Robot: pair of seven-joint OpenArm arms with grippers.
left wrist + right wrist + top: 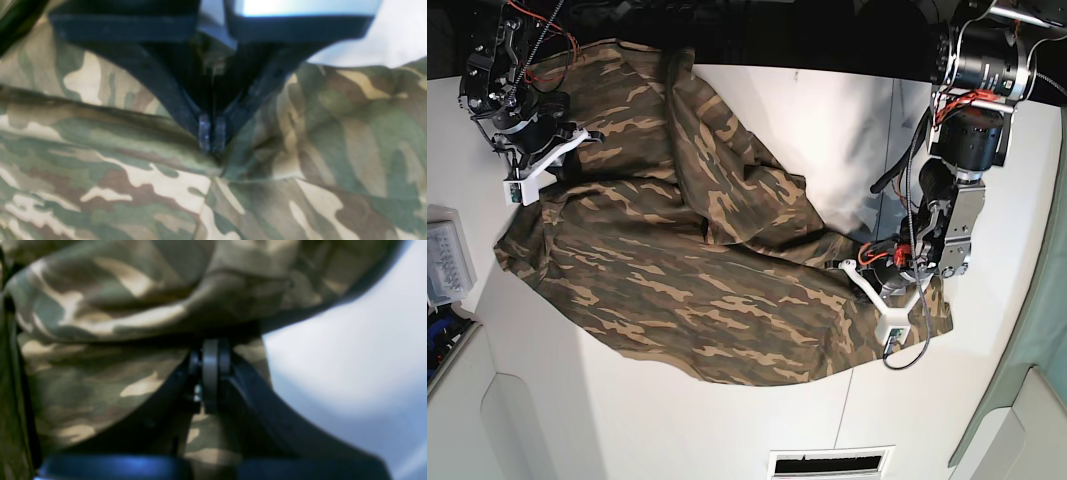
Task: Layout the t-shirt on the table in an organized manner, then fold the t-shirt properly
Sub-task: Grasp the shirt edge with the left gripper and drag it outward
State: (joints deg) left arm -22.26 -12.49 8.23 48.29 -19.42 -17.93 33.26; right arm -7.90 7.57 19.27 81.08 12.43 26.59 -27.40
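White table under your two arms: your left gripper is pinched tight on a fold of the t-shirt, and your right gripper is likewise clamped on cloth at the opposite end. Between them the shirt sprawls rumpled across the table, one edge bunched near the far side.

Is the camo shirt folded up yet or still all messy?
Messy: the t-shirt sprawls wrinkled across the table, one part bunched over itself, no neat fold.
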